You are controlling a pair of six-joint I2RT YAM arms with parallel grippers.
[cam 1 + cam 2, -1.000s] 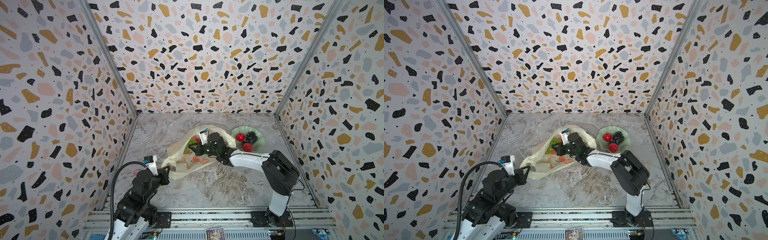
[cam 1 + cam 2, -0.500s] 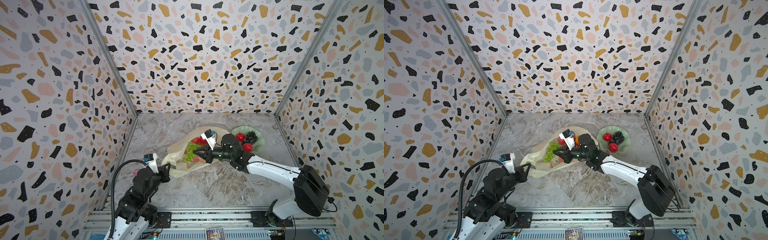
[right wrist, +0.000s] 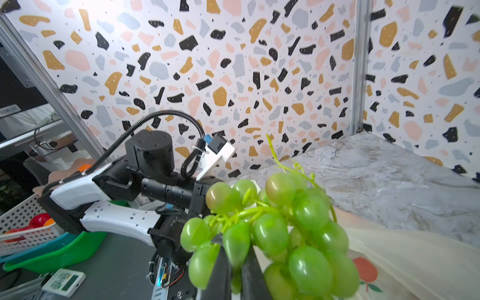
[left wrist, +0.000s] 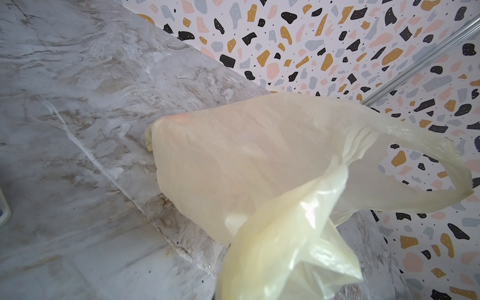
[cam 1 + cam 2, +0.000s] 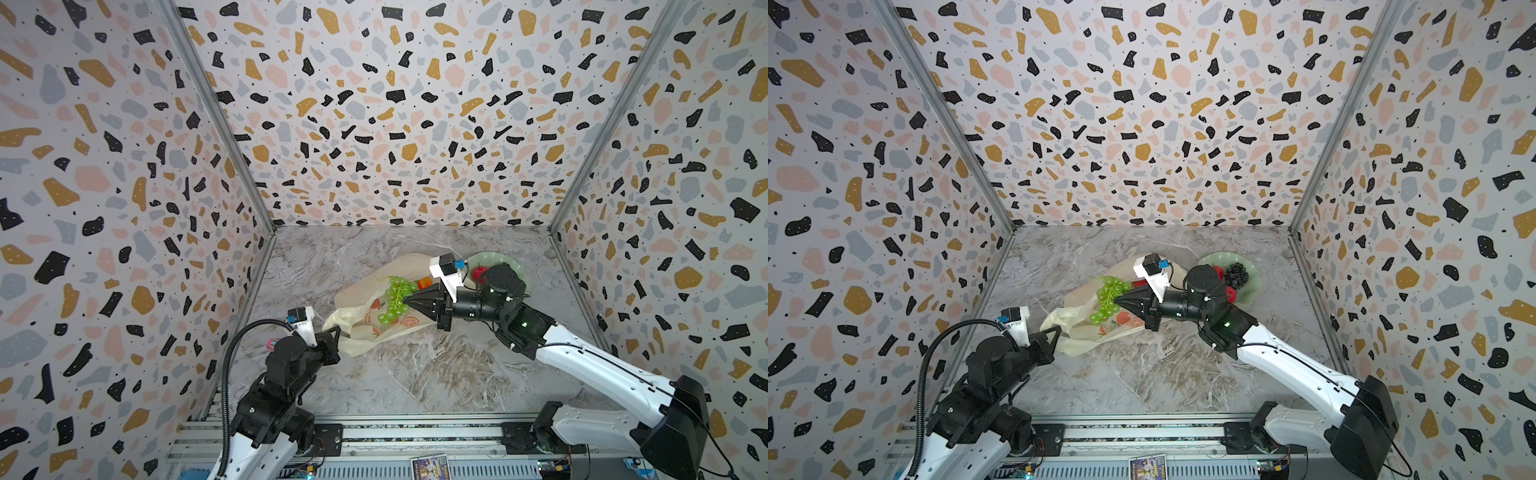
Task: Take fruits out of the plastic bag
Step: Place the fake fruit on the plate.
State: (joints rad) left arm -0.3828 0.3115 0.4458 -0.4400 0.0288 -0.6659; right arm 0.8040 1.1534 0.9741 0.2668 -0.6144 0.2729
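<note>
At eight o'clock on the grey marble tabletop [image 5: 415, 374], your left gripper [image 5: 336, 331] is pinching the near edge of the thin translucent cream-yellow plastic bag [image 5: 361, 320], which is lying around the centre. Your right gripper [image 5: 406, 300] is clenching the bunch of glossy green toy grapes [image 5: 395, 297], which is hanging above the bag. At two o'clock, a pale green wavy-edged dish [image 5: 494, 257] is carrying a red toy apple [image 5: 479, 273].

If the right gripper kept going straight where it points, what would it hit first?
Shut on the green grape bunch, the right gripper points over the cream-yellow plastic bag toward the speckled side wall; probably free until that wall, though height is unclear.
</note>
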